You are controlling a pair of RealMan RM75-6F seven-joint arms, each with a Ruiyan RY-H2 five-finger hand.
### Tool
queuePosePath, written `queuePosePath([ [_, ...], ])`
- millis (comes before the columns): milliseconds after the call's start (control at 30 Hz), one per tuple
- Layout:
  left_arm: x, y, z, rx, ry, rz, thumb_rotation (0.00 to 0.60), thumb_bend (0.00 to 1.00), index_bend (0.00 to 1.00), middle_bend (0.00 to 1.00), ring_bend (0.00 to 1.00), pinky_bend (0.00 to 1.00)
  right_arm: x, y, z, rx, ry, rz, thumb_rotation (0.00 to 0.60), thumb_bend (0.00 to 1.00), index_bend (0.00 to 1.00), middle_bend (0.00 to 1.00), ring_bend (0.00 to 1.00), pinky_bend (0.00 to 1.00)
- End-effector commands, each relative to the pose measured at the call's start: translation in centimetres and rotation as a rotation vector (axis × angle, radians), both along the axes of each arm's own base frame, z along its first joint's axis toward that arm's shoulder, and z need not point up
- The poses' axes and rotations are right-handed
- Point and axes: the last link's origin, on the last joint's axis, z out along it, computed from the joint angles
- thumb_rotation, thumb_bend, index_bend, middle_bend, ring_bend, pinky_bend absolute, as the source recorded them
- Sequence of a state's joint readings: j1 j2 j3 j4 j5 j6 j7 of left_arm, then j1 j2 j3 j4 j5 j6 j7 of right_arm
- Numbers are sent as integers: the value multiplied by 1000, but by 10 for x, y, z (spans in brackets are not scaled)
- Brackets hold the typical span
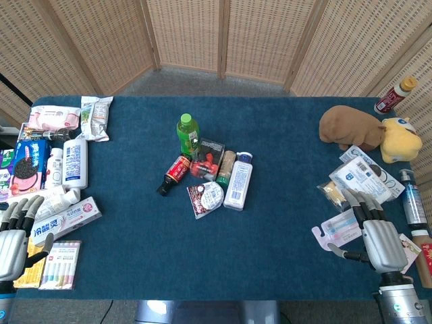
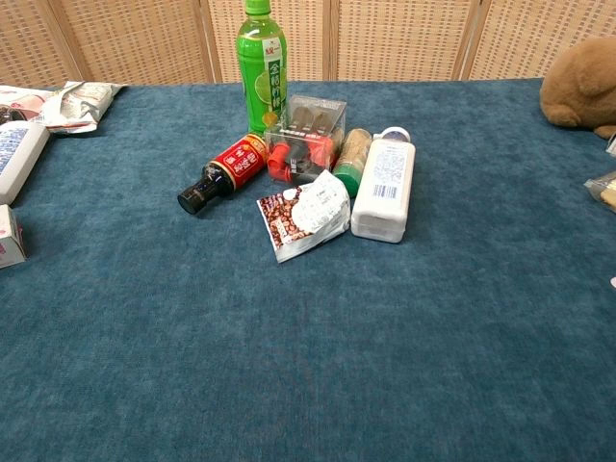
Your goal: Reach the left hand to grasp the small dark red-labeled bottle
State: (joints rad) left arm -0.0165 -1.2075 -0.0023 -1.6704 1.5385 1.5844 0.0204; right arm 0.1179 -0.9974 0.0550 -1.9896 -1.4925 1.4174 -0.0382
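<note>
The small dark bottle with a red label [image 1: 174, 173] [image 2: 224, 171] lies on its side in the middle of the blue table, its black cap pointing toward the front left. It is the leftmost item of a small cluster. My left hand [image 1: 15, 236] hovers over the front left corner of the table, fingers apart and holding nothing, far from the bottle. At the front right my right hand [image 1: 376, 236] hovers open with its fingers stretched over flat packets. Neither hand shows in the chest view.
Beside the bottle stand a green drink bottle [image 1: 187, 132], a clear box of red items [image 2: 306, 137], a white flat bottle [image 2: 384, 186] and a coffee sachet [image 2: 302, 214]. Toothpaste boxes [image 1: 66, 219] and snacks crowd the left edge. A brown plush [image 1: 349, 126] sits back right.
</note>
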Motion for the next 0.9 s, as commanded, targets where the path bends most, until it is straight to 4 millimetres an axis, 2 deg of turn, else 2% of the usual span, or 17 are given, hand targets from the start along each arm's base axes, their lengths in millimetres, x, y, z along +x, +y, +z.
queuePosePath([
  [33,2,0,-1,-6,5,-3,600,511,0,0,0,0,0,0,0,-3,-6,1,549,76,0,0,0,0],
  [333,9,5,2,-14,20,-14,600,512,0,0,0,0,0,3,-1,7,-31,6,549,75,0,0,0,0],
  [500,16,17,0,-28,26,-10,600,510,0,0,0,0,0,5,0,11,-31,4,551,75,0,0,0,0],
  [733,42,63,-15,-67,12,-9,600,495,0,0,0,0,-1,5,-2,30,-47,3,551,76,0,0,0,0],
  [900,70,104,-41,-117,-65,16,600,492,0,0,0,0,-7,8,1,28,-53,-9,552,76,0,0,0,0],
])
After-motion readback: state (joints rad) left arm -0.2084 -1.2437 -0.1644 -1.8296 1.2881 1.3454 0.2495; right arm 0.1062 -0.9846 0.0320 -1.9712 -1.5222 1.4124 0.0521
